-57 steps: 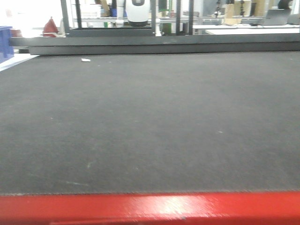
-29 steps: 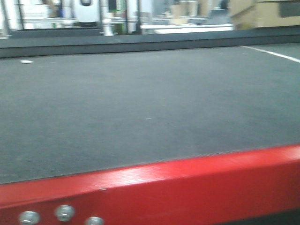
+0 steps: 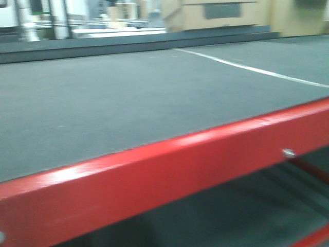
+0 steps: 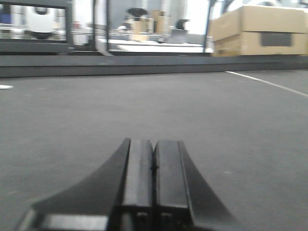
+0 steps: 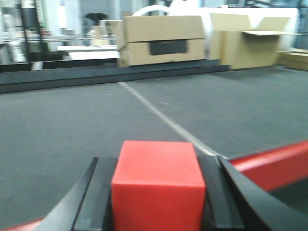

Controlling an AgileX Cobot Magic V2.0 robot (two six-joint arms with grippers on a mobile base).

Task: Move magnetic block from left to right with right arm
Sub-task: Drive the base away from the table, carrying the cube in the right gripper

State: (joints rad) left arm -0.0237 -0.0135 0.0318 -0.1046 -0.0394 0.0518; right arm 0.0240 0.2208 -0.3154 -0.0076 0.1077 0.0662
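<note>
block [image 5: 158,185] clamped between fingers of my right gripper [image 5: 158,167]; grey mat [image 5: 57,125] beyond. my left gripper [image 4: 154,161]: fingers pressed together, empty.

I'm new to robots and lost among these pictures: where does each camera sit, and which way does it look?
Front-facing: low before the red rail, looking across the dark mat; no robot part shows.
Left wrist: behind the left gripper, shut and empty, facing over the mat.
Right wrist: behind the right gripper, which holds the magnetic block.
All three share the white line.
</note>
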